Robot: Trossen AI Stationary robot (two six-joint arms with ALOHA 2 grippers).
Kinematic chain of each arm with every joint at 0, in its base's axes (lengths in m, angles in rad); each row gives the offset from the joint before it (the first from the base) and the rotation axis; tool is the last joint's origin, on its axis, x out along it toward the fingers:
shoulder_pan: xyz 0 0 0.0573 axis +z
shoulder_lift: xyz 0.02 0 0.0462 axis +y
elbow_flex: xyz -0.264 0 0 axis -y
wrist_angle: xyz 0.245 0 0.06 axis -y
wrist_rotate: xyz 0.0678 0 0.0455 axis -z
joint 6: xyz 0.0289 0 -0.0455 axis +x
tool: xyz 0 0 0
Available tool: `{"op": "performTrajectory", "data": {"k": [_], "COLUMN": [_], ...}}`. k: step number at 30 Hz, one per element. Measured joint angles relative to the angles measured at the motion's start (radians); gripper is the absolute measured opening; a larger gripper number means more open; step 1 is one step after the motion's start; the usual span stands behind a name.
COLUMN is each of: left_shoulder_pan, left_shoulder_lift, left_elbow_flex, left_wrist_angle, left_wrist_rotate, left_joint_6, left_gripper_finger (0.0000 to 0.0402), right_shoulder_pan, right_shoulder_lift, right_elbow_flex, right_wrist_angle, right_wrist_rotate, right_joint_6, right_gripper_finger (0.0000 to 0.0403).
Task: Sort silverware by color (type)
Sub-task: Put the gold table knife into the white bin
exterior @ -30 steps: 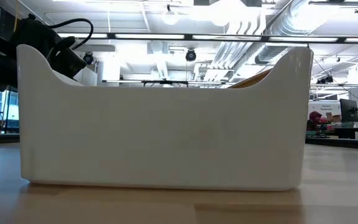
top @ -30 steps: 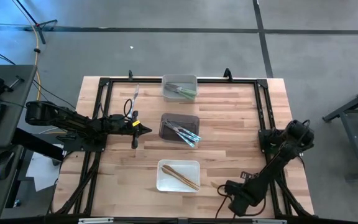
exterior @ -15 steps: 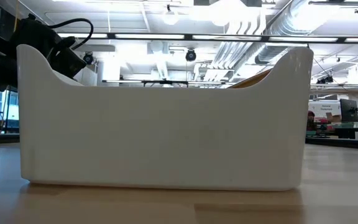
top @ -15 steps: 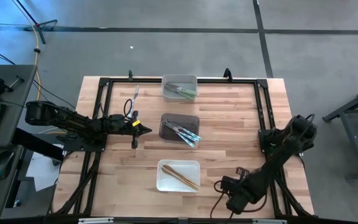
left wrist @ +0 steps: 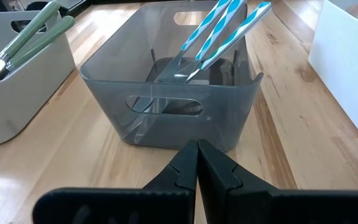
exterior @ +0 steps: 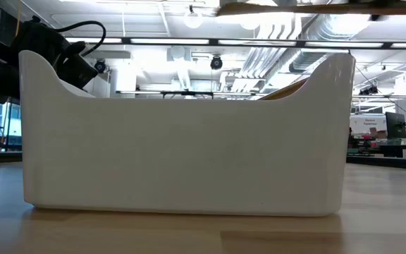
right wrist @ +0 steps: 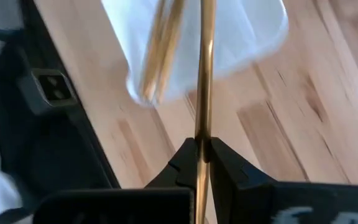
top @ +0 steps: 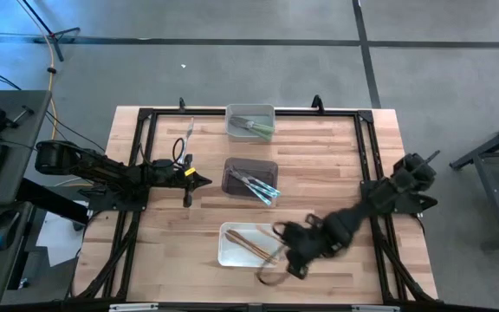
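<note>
Held still at nine o'clock above the table [top: 336, 165], the left gripper [top: 199, 181] has its fingers pressed together on nothing, tips aimed toward three o'clock at the dark grey bin [top: 250, 179] in the centre. In the left wrist view that closed gripper [left wrist: 197, 163] sits just short of the grey bin [left wrist: 166, 93], where pale blue-silver utensils [left wrist: 219, 31] lean against the rim.

At twelve o'clock stands a light grey bin [top: 250, 121] with olive green utensils [top: 256, 127]; the left wrist view shows the same green handles [left wrist: 27, 34].

At six o'clock stands the white bin [top: 249, 244] with tan wood-coloured utensils [top: 251, 243] lying inside. The low view shows its white wall [exterior: 182, 134] close up.

Reaching in from four o'clock, the right gripper [top: 286, 251] is at the white bin's three-o'clock edge, pinched narrowly around a tan utensil [right wrist: 204, 93]. The right wrist view shows its fingers [right wrist: 185, 163] clamped on the handle, the utensil extending over the white bin [right wrist: 241, 31] beside other tan pieces [right wrist: 160, 43] already there.
</note>
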Motion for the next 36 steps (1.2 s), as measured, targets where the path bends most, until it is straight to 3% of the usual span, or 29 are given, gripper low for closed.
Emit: {"op": "performTrajectory", "data": {"k": [4, 9, 20, 36], "left_shoulder_pan": [0.0, 0.0, 0.0, 0.0], "left_shoulder_lift": [0.0, 0.0, 0.0, 0.0], "left_elbow_flex": [0.0, 0.0, 0.0, 0.0], "left_wrist_angle": [0.0, 0.0, 0.0, 0.0], "left_wrist_rotate": [0.0, 0.0, 0.0, 0.0], "left_joint_6": [0.007, 0.007, 0.007, 0.007], "left_gripper_finger": [0.0, 0.0, 0.0, 0.0], "right_shoulder_pan": [-0.104, -0.185, -0.246, -0.274], "right_shoulder_lift": [0.029, 0.072, 0.156, 0.199], "right_elbow_flex": [0.021, 0.028, 0.028, 0.028], "right_wrist_angle": [0.089, 0.167, 0.294, 0.353], "right_wrist_rotate": [-0.115, -0.25, -0.395, -0.407], "right_joint_6": [-0.119, -0.157, -0.177, -0.187], "right_gripper_finger": [0.0001, 0.0001, 0.0, 0.0006]}}
